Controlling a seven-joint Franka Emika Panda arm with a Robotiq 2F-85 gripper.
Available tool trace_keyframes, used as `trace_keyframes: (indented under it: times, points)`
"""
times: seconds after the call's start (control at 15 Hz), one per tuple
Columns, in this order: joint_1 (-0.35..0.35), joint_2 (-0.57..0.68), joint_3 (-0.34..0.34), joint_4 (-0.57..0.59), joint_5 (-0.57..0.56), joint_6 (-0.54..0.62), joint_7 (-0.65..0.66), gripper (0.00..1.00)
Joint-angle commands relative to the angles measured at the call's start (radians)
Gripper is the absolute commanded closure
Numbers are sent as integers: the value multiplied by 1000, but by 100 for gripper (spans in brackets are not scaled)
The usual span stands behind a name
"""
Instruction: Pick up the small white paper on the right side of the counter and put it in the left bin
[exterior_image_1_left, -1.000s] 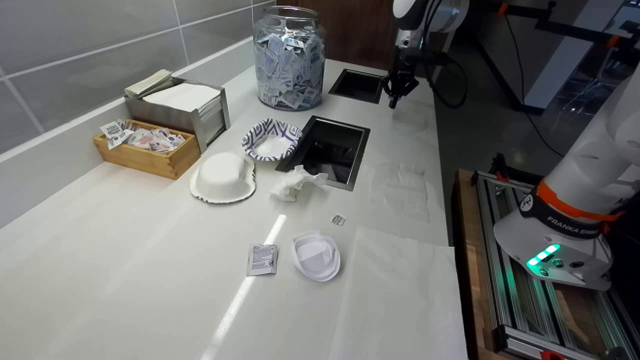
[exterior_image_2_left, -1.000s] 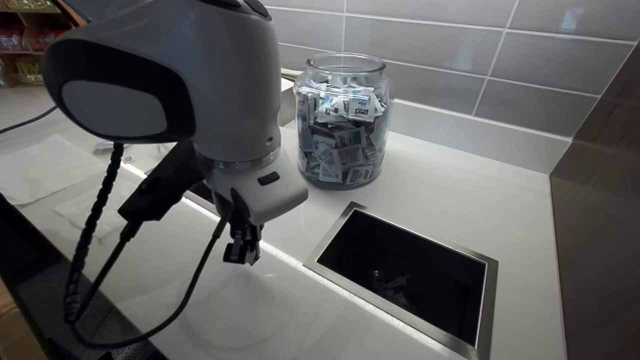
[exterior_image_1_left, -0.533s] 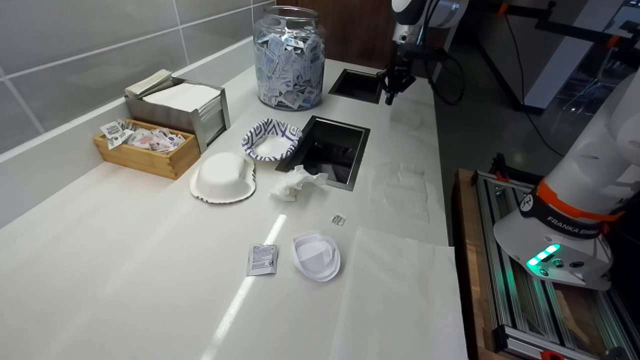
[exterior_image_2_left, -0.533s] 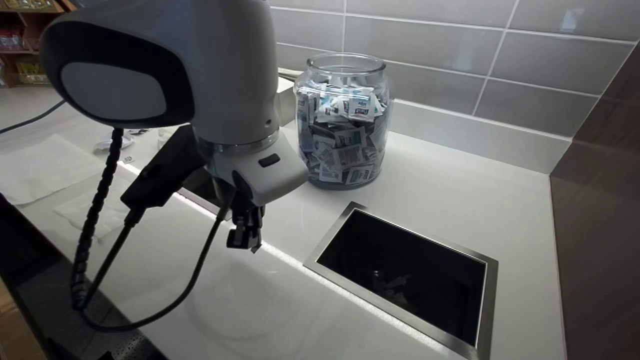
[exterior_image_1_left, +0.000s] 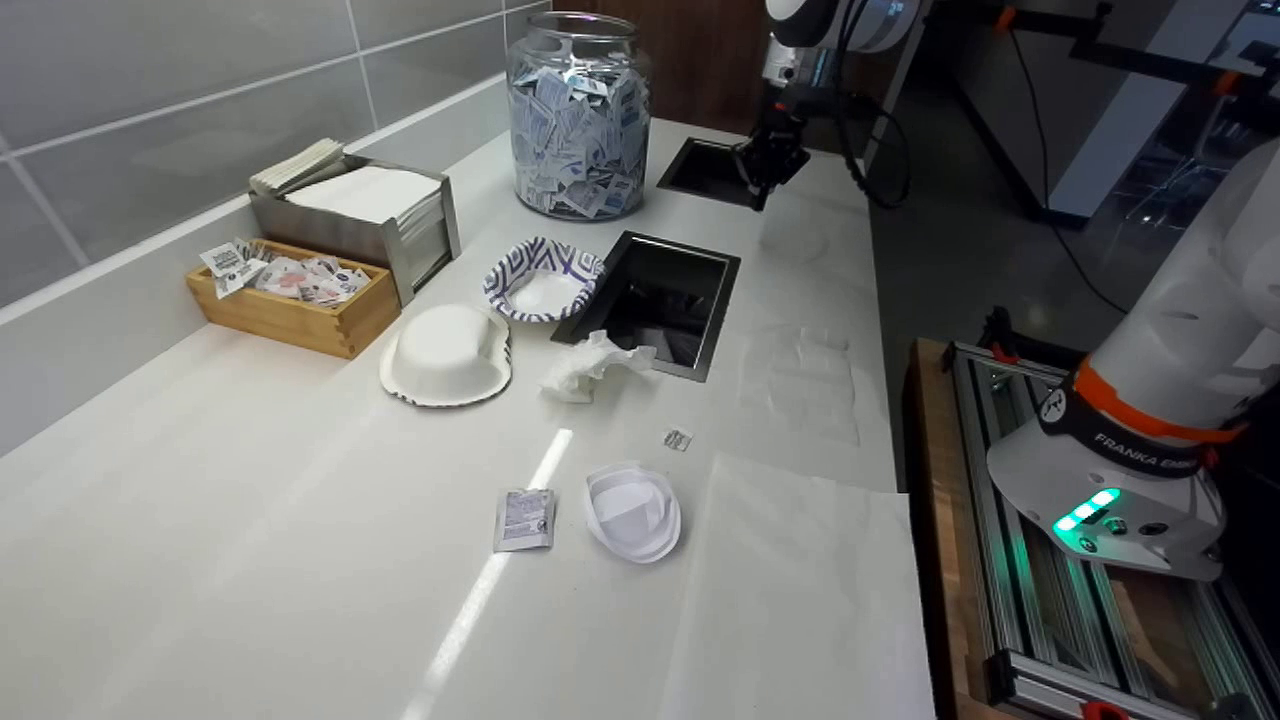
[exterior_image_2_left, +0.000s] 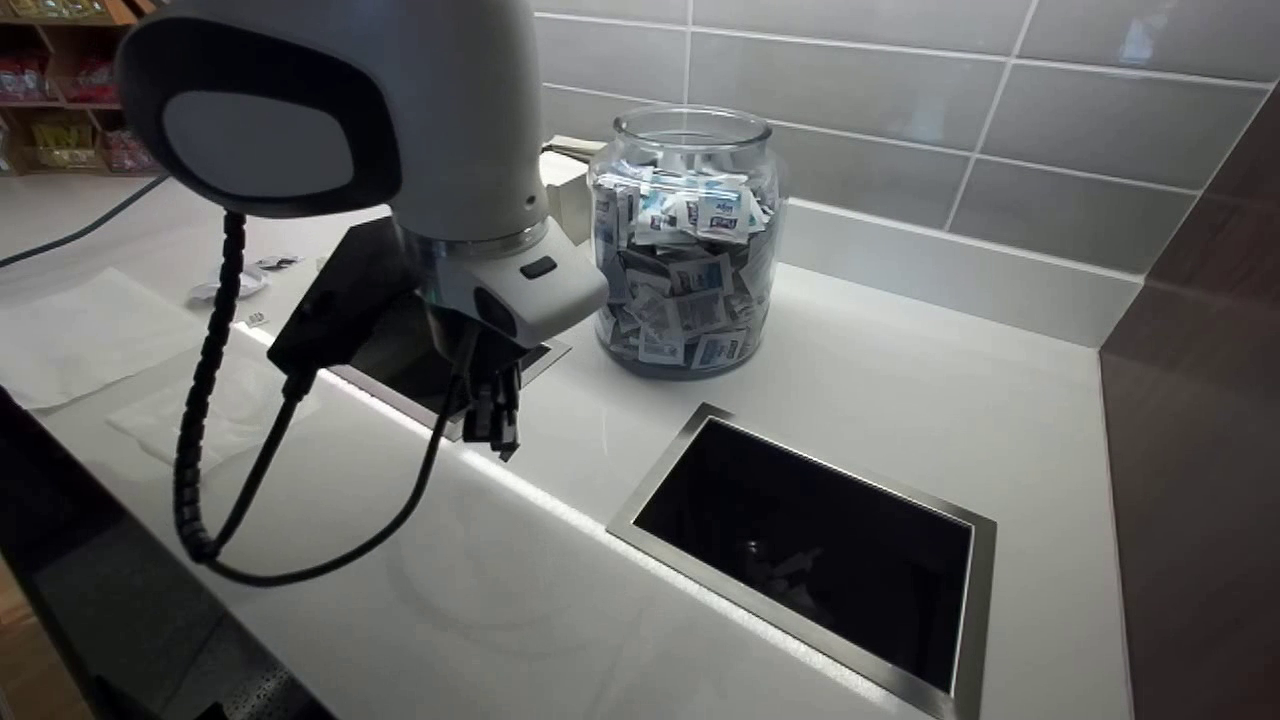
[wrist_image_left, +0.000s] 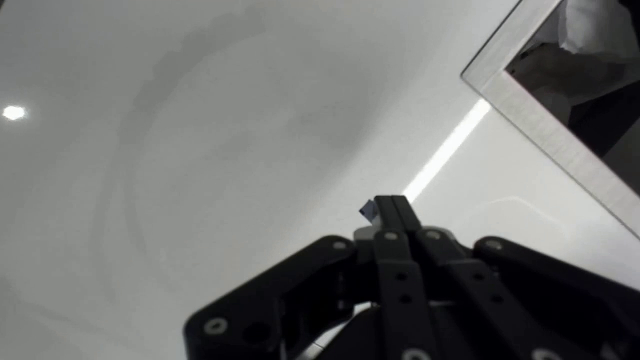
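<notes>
Small white paper (wrist_image_left: 369, 211) pinched aloft, near the left bin (wrist_image_left: 565, 147)
The end effector (wrist_image_left: 392, 198) has its fingers pressed together, apparently on the paper, one corner jutting out beside the tips; how much is gripped is hidden. It hangs over the surface (wrist_image_left: 280, 130), outside the bin's rim. A shallow pinch could let so light a scrap slip; opening early would drop it on the surface; cling to a fingertip could spoil the release. Farther off, in an exterior view, a crumpled napkin (exterior_image_1_left: 590, 370) and a patterned bowl (exterior_image_1_left: 541, 292) sit at the bin's edge, over it or just beside I cannot tell; a low approach might nudge either.
</notes>
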Motion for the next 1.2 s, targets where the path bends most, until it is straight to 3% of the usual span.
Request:
trace_keyframes:
  times: [0.0,0.53,1.13]
  points:
    - [39,-47,26,-32,-30,7,-21,100]
    - [120,-107,102,-74,-48,-36,-81,100]
    - [155,-125,141,-77,-17,-69,-169,100]
